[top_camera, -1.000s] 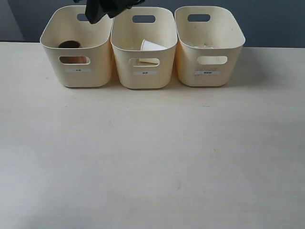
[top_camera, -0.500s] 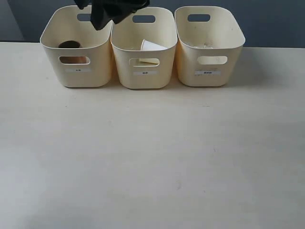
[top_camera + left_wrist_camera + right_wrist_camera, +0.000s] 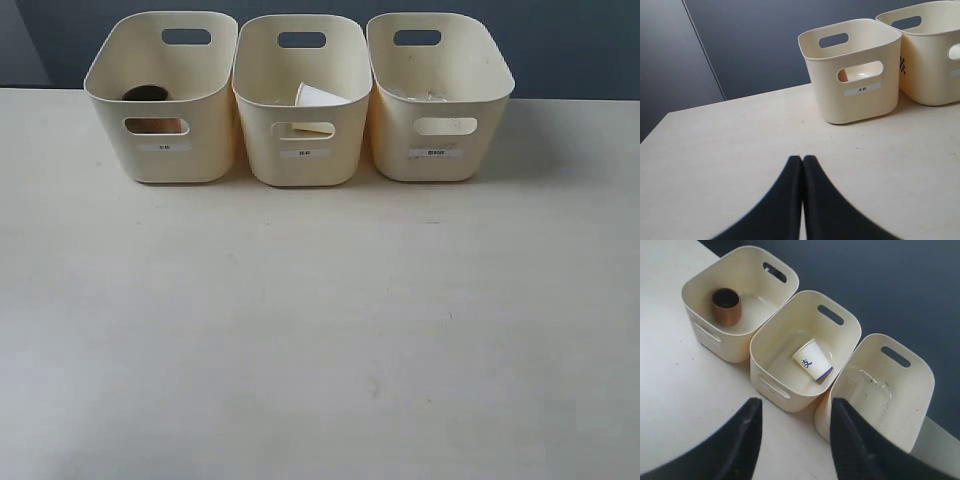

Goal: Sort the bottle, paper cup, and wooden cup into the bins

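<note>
In the exterior view the left bin [image 3: 160, 165] hides most of the wooden cup [image 3: 146, 94] behind its front wall; only the rim and a brown patch through the handle cutout [image 3: 156, 126] show. The middle bin [image 3: 300, 170] hides part of the paper cup [image 3: 318, 96]. From the right wrist, the bottle [image 3: 872, 385] is only a faint clear outline inside the right bin [image 3: 920, 390]. The 3 front labels [image 3: 164, 147] are too small to read. The left wrist view's edge cuts off the middle bin.

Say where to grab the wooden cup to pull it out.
Its rim, from straight above: the wooden cup stands upright, mouth open, in the left bin, whose walls block a side approach. Probably one finger inside, one outside.
</note>
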Robot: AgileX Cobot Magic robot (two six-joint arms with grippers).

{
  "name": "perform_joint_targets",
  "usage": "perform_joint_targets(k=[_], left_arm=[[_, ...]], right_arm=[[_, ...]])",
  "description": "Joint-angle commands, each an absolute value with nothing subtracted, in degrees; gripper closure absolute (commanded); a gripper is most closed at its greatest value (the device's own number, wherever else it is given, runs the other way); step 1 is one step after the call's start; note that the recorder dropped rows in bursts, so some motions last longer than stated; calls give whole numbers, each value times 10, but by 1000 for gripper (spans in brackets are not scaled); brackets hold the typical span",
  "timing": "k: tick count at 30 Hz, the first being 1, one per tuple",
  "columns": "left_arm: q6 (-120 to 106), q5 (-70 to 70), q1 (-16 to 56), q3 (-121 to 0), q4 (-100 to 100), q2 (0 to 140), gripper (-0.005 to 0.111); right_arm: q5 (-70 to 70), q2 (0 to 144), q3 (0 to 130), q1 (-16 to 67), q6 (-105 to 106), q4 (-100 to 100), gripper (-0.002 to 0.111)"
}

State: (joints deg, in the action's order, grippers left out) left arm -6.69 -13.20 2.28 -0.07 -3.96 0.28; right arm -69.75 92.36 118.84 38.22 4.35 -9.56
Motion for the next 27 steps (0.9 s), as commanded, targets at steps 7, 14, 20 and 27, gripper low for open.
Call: perform_joint_targets(k=[7, 14, 20, 27], left_arm=[[-66, -129, 25, 0, -40, 0, 107], [-66, -129, 25, 0, -40, 0, 107], [-66, -129, 25, 0, -40, 0, 107], [-66, -129, 25, 0, -40, 0, 107]], right_arm=[[-700, 729, 999, 380, 6, -163, 65], [-618, 615, 835, 380, -40, -203, 65], [-524, 513, 686, 380, -90, -215, 65], [-418, 424, 548, 380, -157, -228, 65]])
